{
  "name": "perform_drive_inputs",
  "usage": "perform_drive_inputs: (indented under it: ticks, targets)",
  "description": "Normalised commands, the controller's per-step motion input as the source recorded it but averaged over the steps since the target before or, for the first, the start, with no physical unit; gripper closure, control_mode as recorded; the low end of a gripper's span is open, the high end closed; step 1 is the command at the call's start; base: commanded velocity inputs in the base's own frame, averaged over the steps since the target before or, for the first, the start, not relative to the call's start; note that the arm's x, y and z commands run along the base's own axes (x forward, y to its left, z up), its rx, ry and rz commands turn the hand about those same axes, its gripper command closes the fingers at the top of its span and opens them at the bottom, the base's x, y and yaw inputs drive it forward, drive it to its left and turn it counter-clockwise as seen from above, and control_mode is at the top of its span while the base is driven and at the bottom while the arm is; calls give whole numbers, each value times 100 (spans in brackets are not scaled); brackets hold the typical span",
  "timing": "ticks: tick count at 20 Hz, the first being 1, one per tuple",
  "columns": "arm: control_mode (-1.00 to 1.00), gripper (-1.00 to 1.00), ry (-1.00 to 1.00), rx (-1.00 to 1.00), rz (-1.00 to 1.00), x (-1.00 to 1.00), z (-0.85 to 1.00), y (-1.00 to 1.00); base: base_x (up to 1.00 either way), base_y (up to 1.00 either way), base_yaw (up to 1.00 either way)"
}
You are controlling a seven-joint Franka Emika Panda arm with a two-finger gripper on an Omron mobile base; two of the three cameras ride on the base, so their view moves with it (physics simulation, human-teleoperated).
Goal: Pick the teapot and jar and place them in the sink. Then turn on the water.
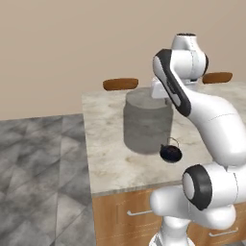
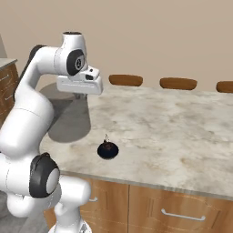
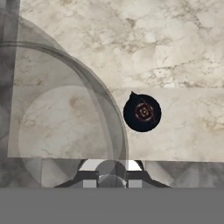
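A white robot arm stands at a marble counter (image 2: pixel 182 127) in a rendered kitchen, its gripper (image 2: pixel 78 94) hanging over the counter's left part with the fingers pointing down, high above the surface. In the hand view the two dark fingertips (image 3: pixel 89 180) rise at the bottom edge with a narrow gap between them, and the jar's rim sits in that gap; whether they could be called open or closed cannot be told from these pictures. The teapot (image 3: pixel 142 113), small, round and black, rests on the marble well below the gripper, ahead of the fingertips and off to one side, so it is not yet centred under the hand. Seen from above it is nearly circular, with a short spout poking out at one edge and its wire handle standing up over the middle. The jar (image 1: pixel 147 121), a wide grey see-through cylinder far bigger than the teapot, hangs just beside it, held by the gripper, its rim sweeping across the near side of the hand view. Judging by this, the hand must carry the jar to the sink before coming down over the teapot's handle
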Motion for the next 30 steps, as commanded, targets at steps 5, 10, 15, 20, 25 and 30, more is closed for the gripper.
perform_drive_inputs:
  ticks: [5, 10, 15, 20, 25, 30]
  targets:
    - [100, 100, -2, 0, 0, -20, 0, 0, 0, 0, 0]
    - [100, 100, 0, 0, 0, 0, 0, 0, -30, -38, -13]
    - [100, 100, 0, 0, 0, 0, 0, 0, -75, -87, -54]
    - [100, 100, 0, 0, 0, 0, 0, 0, -43, -55, -75]
    - [100, 100, 0, 0, 0, 0, 0, 0, -41, -44, -79]
    - [100, 100, 0, 0, 0, 0, 0, 0, -26, -36, -83]
